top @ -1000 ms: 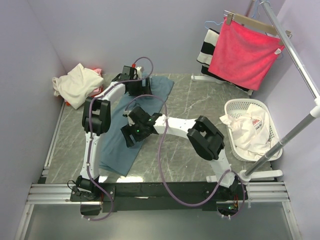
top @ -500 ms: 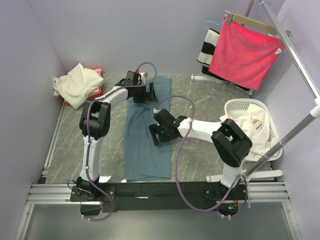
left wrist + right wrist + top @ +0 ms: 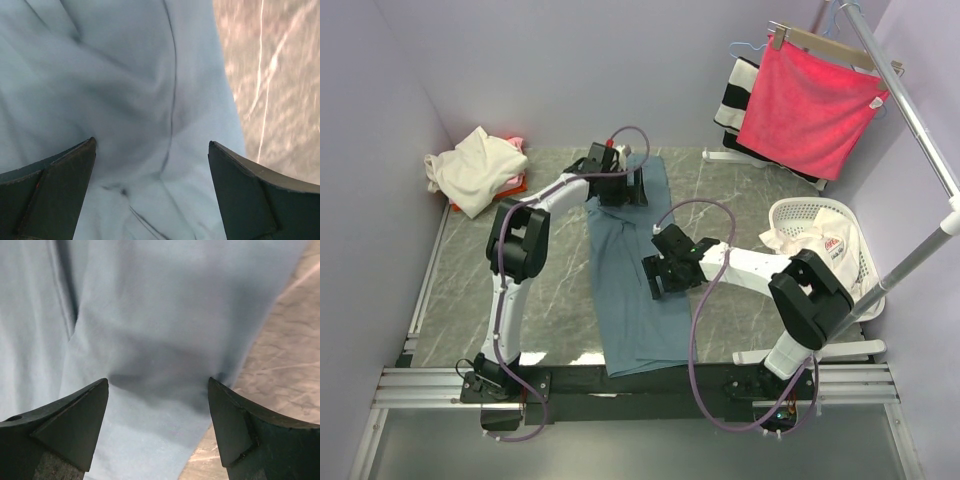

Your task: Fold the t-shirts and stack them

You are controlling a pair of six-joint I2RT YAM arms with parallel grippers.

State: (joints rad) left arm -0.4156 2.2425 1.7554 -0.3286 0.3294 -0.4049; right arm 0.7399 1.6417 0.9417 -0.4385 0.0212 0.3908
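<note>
The blue-grey t-shirt lies as a long narrow strip on the table, running from the far middle to the front edge. My left gripper is open over its far end; the left wrist view shows the jaws wide apart with wrinkled blue cloth under them. My right gripper is open over the strip's right edge; the right wrist view shows the jaws apart over smooth blue cloth. The cream t-shirt lies heaped at the back left on a pink/red one. The white t-shirt with red print is in the basket.
A white laundry basket stands at the right. A pink-red towel and a striped cloth hang at the back right on a metal rack. Marble table shows on both sides of the strip.
Both grippers have moved to the right with the blue-grey shirt under them. The shirt has swung from a slant at the left to a straight strip in the middle.
</note>
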